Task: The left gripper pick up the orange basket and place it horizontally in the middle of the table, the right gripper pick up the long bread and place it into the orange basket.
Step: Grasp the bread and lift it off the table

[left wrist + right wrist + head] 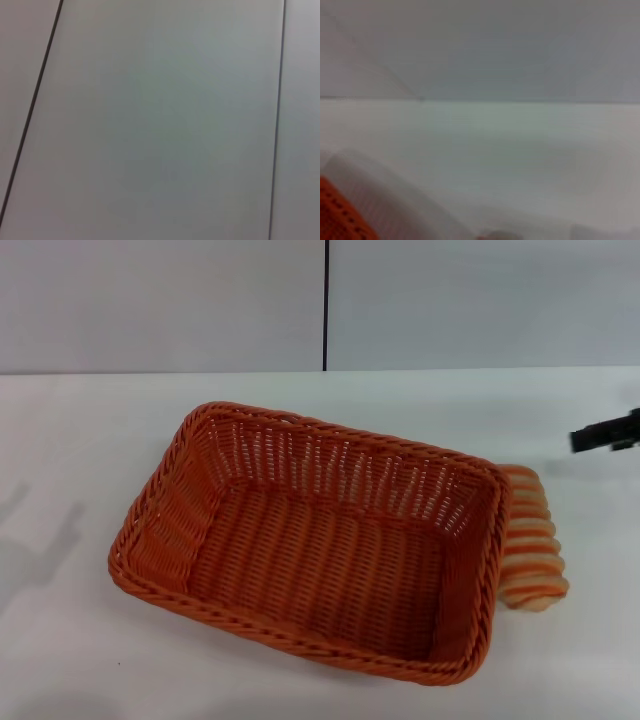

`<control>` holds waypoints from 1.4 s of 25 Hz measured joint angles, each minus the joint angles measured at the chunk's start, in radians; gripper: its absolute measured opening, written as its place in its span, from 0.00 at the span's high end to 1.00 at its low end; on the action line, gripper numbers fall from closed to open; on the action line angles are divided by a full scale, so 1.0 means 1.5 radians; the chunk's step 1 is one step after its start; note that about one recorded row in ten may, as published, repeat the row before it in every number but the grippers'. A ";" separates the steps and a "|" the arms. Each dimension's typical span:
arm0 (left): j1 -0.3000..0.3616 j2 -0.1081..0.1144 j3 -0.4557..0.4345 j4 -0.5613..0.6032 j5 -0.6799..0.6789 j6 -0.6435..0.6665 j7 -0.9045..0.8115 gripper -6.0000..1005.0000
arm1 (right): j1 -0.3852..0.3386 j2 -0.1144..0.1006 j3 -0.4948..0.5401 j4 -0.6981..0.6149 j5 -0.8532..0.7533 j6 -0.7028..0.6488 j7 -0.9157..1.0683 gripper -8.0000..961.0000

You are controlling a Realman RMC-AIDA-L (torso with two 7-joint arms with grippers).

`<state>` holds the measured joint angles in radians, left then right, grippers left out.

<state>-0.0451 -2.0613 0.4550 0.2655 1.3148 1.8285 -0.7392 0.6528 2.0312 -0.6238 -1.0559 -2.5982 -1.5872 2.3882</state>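
Note:
The orange basket [320,540] lies empty in the middle of the white table [90,660], its long side running slightly askew across the head view. The long bread [532,538], striped cream and orange-brown, rests on the table against the basket's right end wall, outside it. Only the dark tip of my right gripper [606,433] shows at the right edge of the head view, above and to the right of the bread. My left gripper is out of view. An orange corner of the basket [337,217] appears in the right wrist view.
A grey panelled wall [160,300] with a dark vertical seam stands behind the table. The left wrist view holds only grey wall panels [160,120]. Bare tabletop lies to the left and in front of the basket.

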 joint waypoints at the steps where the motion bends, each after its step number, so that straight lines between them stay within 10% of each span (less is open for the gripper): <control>1: 0.003 0.000 -0.001 -0.002 0.000 0.000 0.002 0.23 | 0.002 0.004 -0.021 0.019 0.000 0.018 -0.002 0.34; 35: 0.005 0.000 -0.021 -0.011 -0.003 -0.006 0.036 0.23 | 0.015 0.015 -0.064 0.146 0.037 0.101 -0.071 0.35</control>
<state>-0.0369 -2.0617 0.4231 0.2484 1.3099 1.8191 -0.6855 0.6753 2.0539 -0.7195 -0.8368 -2.5425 -1.4356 2.2813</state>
